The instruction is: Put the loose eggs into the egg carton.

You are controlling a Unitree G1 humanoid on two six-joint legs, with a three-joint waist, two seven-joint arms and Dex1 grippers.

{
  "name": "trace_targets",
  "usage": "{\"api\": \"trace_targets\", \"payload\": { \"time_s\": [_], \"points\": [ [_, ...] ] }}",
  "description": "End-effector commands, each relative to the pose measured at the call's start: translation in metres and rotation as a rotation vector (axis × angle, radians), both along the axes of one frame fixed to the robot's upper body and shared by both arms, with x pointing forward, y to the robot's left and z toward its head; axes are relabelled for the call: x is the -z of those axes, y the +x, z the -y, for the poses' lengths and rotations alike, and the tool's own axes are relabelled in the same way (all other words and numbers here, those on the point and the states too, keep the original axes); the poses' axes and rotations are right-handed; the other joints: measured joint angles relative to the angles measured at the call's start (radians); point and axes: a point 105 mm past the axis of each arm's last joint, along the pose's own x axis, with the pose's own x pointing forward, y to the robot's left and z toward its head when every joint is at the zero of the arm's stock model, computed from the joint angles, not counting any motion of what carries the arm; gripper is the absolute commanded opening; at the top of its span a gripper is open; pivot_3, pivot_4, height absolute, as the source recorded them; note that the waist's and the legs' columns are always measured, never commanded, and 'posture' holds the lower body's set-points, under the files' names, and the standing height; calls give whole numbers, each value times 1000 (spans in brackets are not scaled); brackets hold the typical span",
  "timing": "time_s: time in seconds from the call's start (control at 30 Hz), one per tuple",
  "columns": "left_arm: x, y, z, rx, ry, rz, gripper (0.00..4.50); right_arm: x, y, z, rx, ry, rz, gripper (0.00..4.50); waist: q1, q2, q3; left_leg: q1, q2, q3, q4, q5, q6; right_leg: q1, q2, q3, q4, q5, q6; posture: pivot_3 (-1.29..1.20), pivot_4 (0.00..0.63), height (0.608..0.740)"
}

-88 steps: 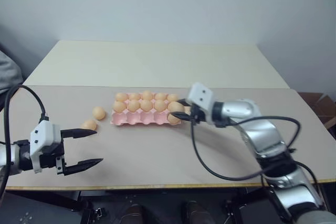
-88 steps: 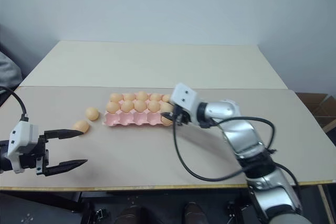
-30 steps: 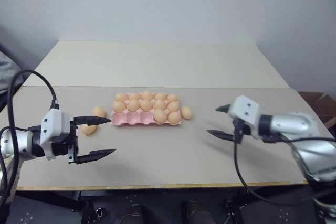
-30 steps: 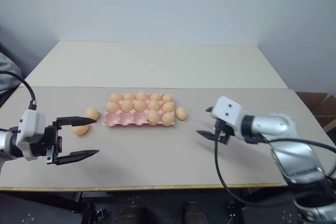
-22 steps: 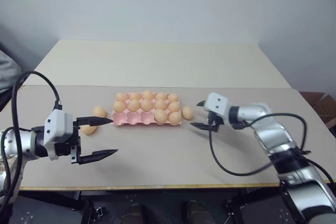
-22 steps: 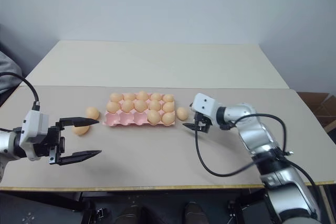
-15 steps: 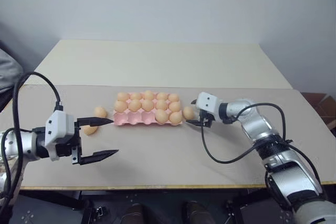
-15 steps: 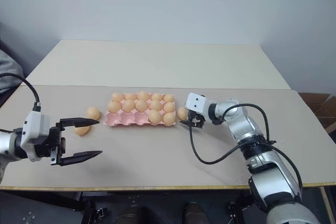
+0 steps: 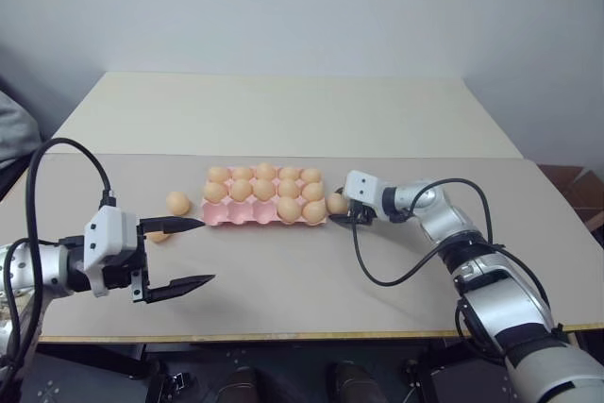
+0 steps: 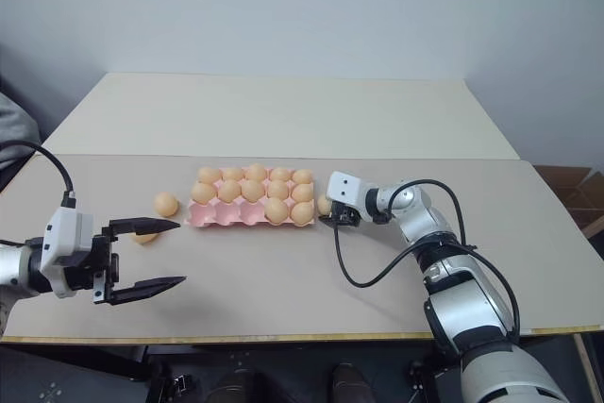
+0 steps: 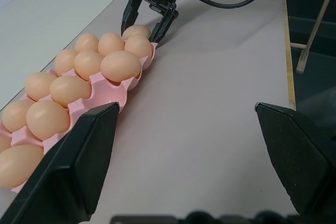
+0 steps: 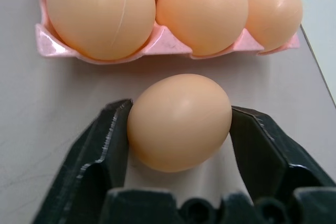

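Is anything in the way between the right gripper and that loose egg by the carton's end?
Nothing visible does. The right gripper has its two fingers on either side of the loose egg, closing on its shell, just off the end of the egg carton.

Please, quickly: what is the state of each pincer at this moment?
Left pincer: open, holding nothing.
Right pincer: closing on a loose egg lying on the table beside the egg carton.
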Motion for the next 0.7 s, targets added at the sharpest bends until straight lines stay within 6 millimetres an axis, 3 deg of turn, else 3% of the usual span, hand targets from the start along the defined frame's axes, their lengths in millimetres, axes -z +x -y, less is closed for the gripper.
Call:
{"api": "trace_targets", "payload": {
  "time_s": [0.03,0.23,0.37,0.5,0.7],
  "points": [
    [-9,-2,1,8,8,50,4500,-21,5,3,5,23,80,2303,0,0,0,0,0,0,0,0,0,0,0,0,0,0,0,0,150,740],
    [-7,1,-1,1,16,50,4500,-25,1,28,35,-31,133,2278,6,0,0,0,0,0,0,0,0,0,0,0,0,0,0,0,150,740],
    [-6,1,-5,-18,20,41,4500,-50,-4,38,56,-29,203,2278,6,1,0,-1,-1,0,0,0,0,0,-1,0,-1,0,0,0,150,740],
    [-2,-2,-20,-76,25,12,4500,-87,-18,19,13,34,261,2278,-15,2,1,1,1,1,0,0,0,-1,0,0,1,-2,3,0,150,740],
    [2,-3,-39,-152,41,-2,4500,-100,-41,-34,-96,111,217,2278,-21,2,1,2,4,1,0,0,0,0,3,0,2,-3,4,0,150,740]
  ]
}}
